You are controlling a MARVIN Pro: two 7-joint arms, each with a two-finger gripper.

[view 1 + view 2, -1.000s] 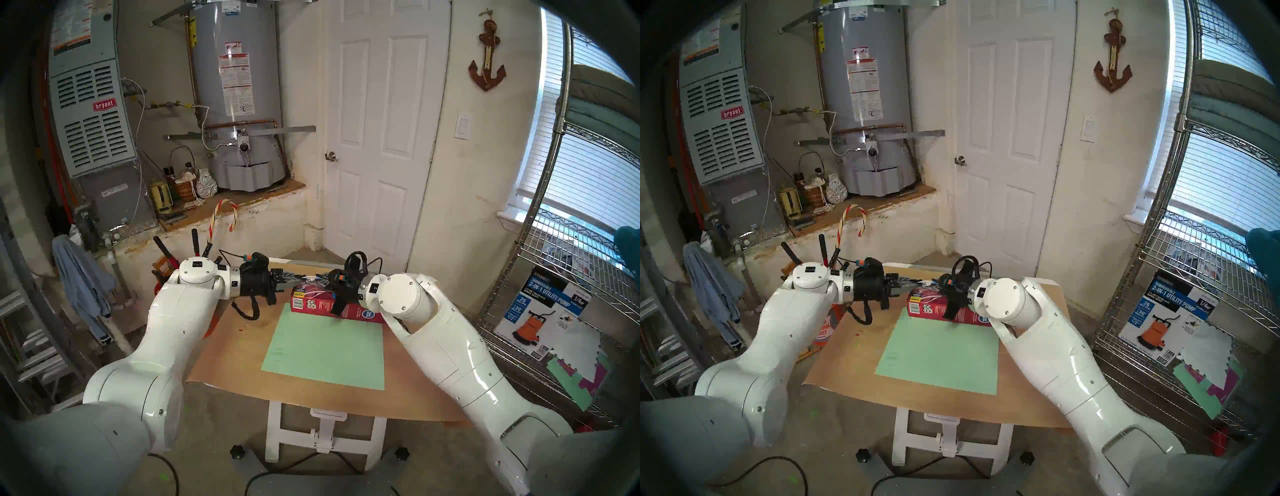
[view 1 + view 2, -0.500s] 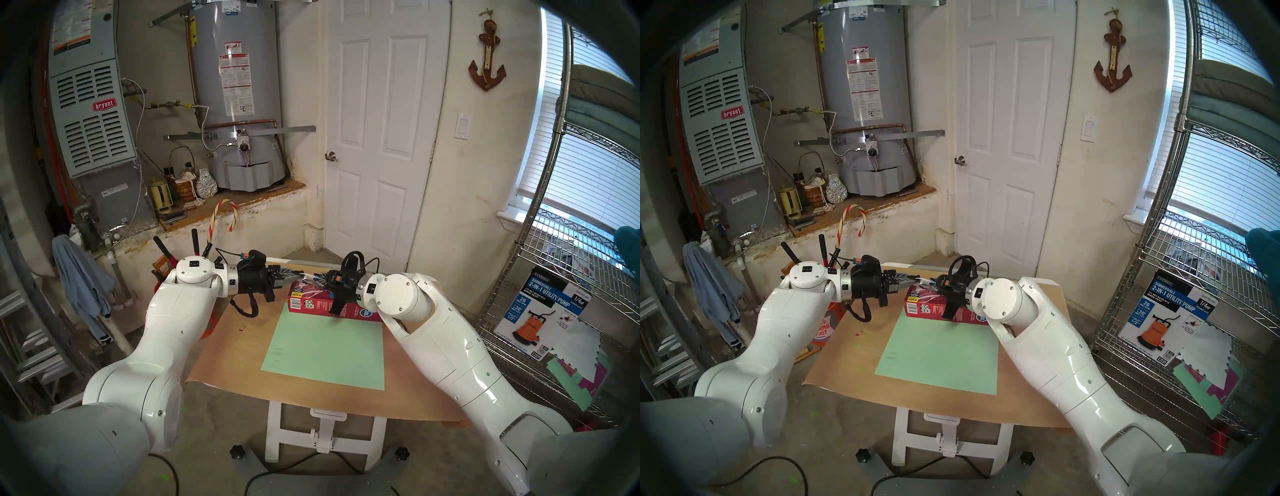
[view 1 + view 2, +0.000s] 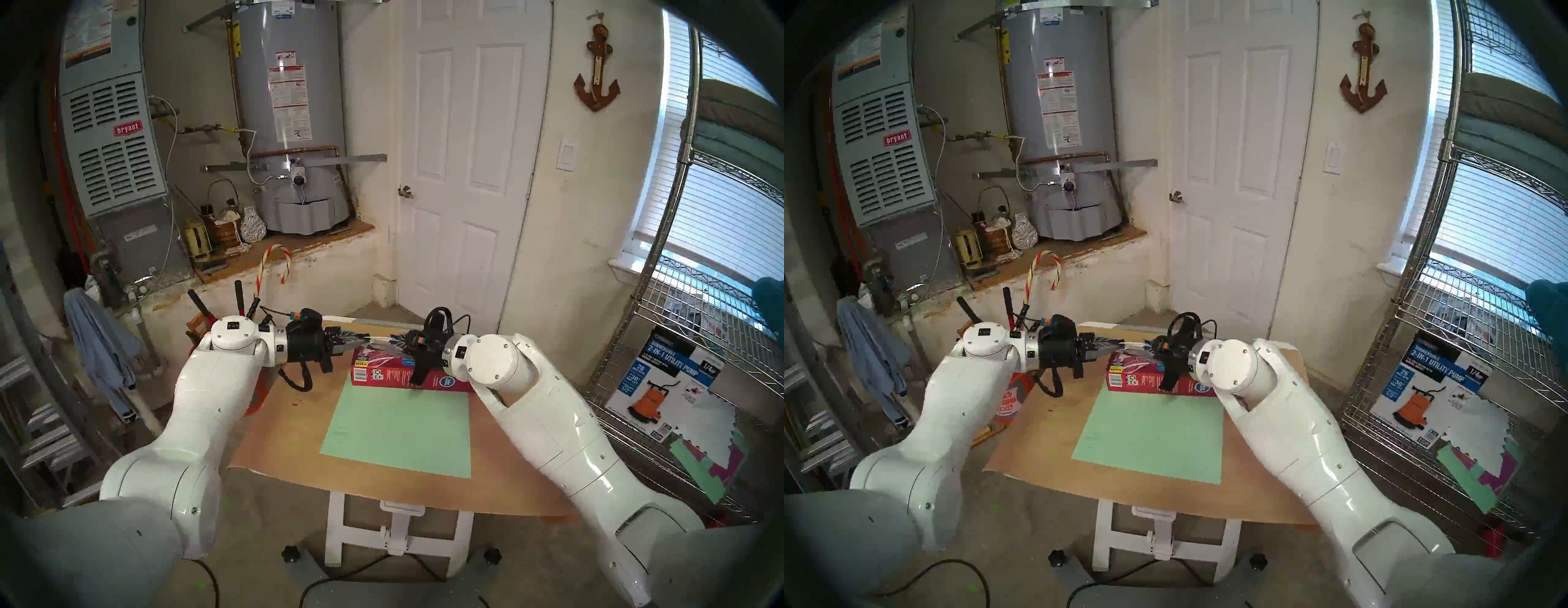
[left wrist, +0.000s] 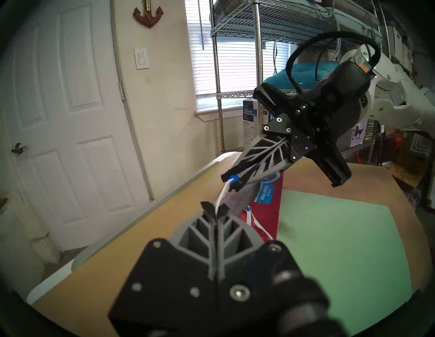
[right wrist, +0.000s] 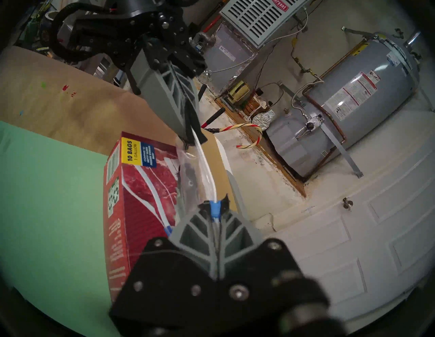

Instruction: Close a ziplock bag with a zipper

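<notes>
Brown paper covers our tabletop (image 3: 288,433), with a pale green sheet (image 3: 399,429) laid on its middle; beyond it we see a white door (image 3: 462,161), a grey water heater (image 3: 288,110) and a wire rack (image 3: 695,297) at the right. Along the green sheet's far edge lies a red freezer-bag box (image 3: 394,373), its contents hidden from us. Above the box we hold the clear ziplock bag (image 5: 191,178) stretched between both arms, clear of the tabletop. Our left claw (image 4: 215,210) is closed on the bag's white top band. Our right claw (image 5: 215,207) is closed on the blue zipper (image 5: 215,210). The near half of the tabletop lies bare in front of us.
</notes>
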